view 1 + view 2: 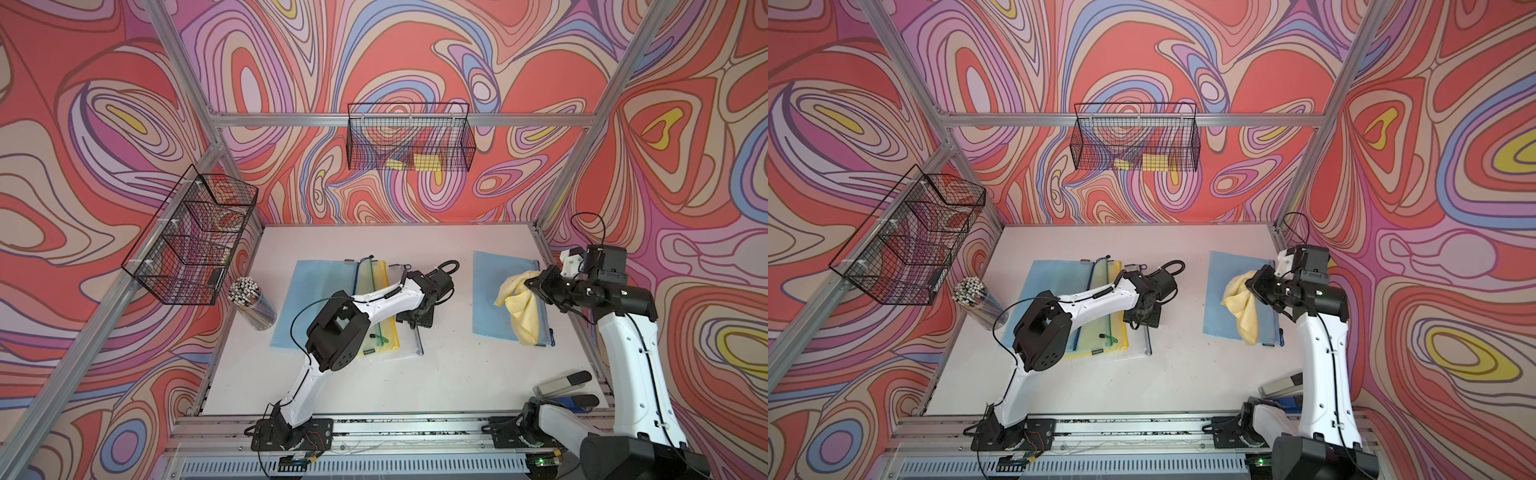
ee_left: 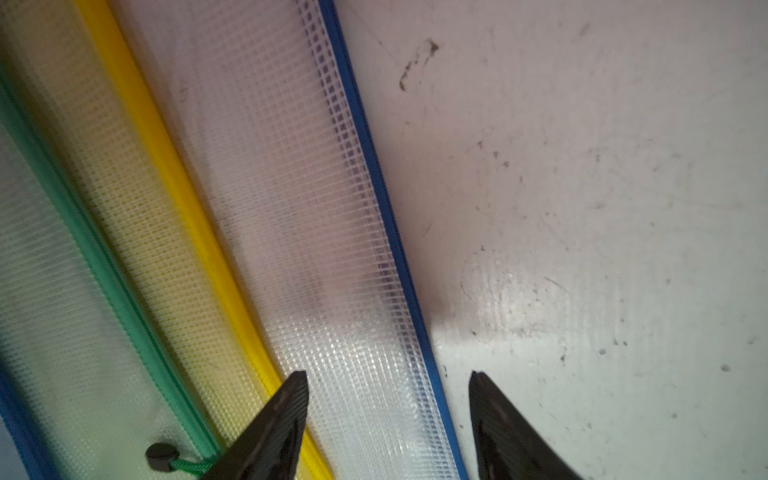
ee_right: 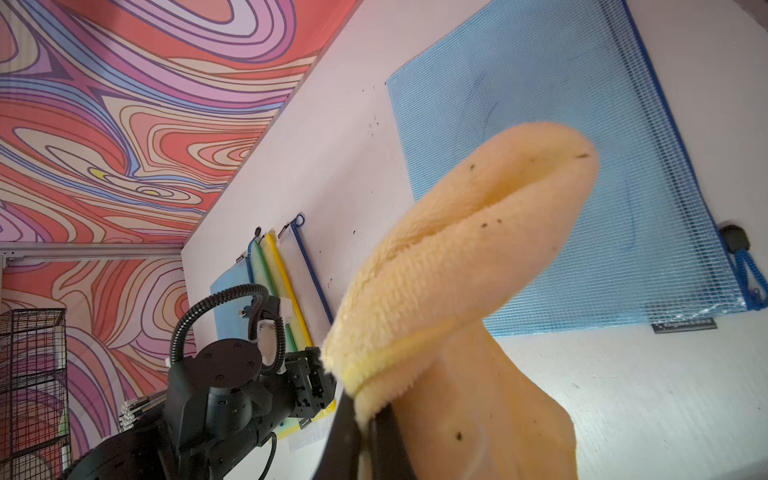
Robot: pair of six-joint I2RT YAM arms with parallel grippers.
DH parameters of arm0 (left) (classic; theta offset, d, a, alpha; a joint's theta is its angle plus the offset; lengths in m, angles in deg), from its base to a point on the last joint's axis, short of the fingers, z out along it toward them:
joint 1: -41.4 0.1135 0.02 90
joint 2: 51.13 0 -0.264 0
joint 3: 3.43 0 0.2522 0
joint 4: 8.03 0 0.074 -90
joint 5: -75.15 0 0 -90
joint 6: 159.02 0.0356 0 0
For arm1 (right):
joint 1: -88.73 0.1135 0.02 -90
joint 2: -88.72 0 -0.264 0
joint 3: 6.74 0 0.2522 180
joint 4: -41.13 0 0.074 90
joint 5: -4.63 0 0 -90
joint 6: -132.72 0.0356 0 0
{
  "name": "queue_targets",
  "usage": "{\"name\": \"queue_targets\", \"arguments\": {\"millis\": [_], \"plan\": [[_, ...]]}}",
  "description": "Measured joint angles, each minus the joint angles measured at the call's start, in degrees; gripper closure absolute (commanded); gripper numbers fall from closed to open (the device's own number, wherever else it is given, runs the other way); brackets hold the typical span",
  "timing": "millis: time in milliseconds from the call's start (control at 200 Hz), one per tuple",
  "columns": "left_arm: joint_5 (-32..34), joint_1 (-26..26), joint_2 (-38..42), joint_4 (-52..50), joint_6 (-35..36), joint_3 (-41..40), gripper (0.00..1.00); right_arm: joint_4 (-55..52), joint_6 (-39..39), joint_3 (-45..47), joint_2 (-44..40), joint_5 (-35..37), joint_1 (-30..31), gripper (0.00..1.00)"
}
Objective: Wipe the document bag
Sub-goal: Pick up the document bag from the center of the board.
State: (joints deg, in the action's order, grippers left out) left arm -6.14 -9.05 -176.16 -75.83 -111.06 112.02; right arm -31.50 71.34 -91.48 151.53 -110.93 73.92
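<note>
A blue mesh document bag [image 1: 486, 320] [image 1: 1219, 316] lies flat at the right of the white table, zip pull toward the front. My right gripper [image 1: 531, 286] [image 3: 365, 419] hovers over it, shut on a yellow cloth [image 1: 523, 307] [image 3: 457, 270] that droops onto the bag [image 3: 582, 124]. Faint dark scribbles show on the bag. My left gripper [image 1: 415, 328] [image 2: 388, 376] is open, low over the right edge of a fanned stack of bags [image 1: 332, 307], its fingers either side of the clear bag's blue edge [image 2: 374, 166].
A cup of pens [image 1: 253, 303] stands at the table's left. Wire baskets hang on the left wall [image 1: 195, 241] and the back wall [image 1: 409, 139]. Grey and blue tools [image 1: 563, 382] lie at the front right by the right arm's base. Dark specks dot the table [image 2: 540, 208].
</note>
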Motion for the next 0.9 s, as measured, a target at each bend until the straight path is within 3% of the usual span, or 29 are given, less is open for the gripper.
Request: {"name": "queue_targets", "arguments": {"millis": [581, 901], "plan": [[-1.1, 0.2, -4.5, 0.0, -0.9, 2.7, 0.51, 0.0, -0.6, 0.9, 0.0, -0.4, 0.0, 1.00], [-2.1, 0.2, -5.4, 0.3, -1.6, 3.3, 0.89, -0.5, -1.0, 0.9, -0.2, -0.3, 0.0, 1.00]]}}
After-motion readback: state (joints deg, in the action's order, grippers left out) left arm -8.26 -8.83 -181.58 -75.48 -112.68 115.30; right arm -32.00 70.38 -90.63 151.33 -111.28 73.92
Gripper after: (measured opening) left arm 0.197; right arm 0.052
